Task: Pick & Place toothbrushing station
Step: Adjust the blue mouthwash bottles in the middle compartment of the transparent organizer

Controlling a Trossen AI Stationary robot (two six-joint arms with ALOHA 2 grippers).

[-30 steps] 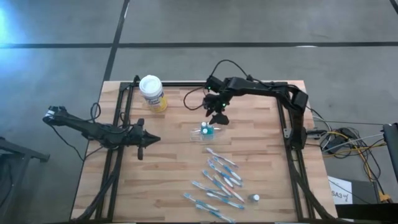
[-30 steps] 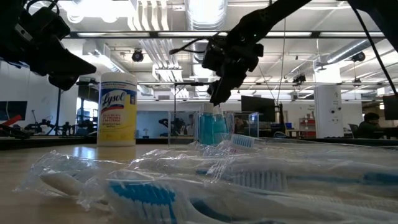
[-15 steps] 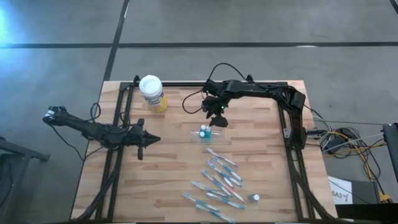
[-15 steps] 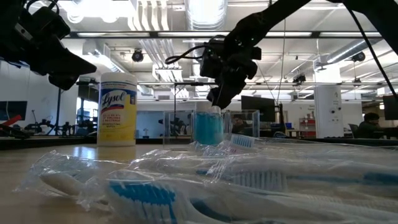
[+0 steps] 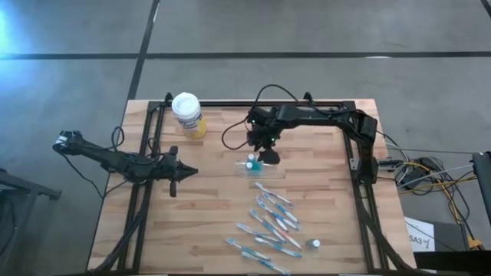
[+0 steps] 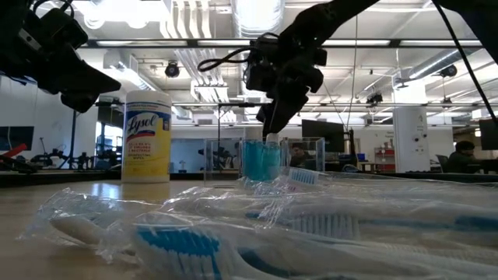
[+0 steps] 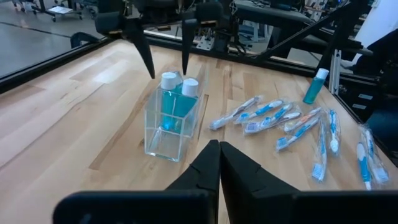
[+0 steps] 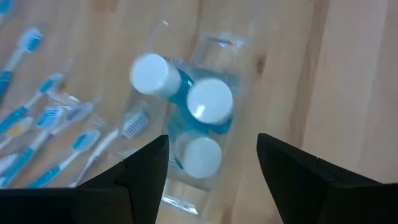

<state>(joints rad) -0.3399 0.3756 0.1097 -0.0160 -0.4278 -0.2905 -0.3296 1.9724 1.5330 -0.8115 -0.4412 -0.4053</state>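
Observation:
The toothbrushing station's pieces lie on the wooden table. A small clear container stands upright on its base and holds blue tubes with white round caps. Several blue-and-white wrapped toothbrushes lie flat toward the near right. One more tube stands beyond them. My right gripper hangs open just above the container, pointing steeply down, with a finger on either side of the caps and touching nothing. My left gripper waits shut at the table's left.
A yellow canister with a white lid stands at the far left. Black frame rails run along the table's left and right sides. Bare wood lies between my left gripper and the container.
My right gripper has moved down and a little toward the near edge, tipping further over the clear container and staying open. The container and the toothbrushes have kept their places.

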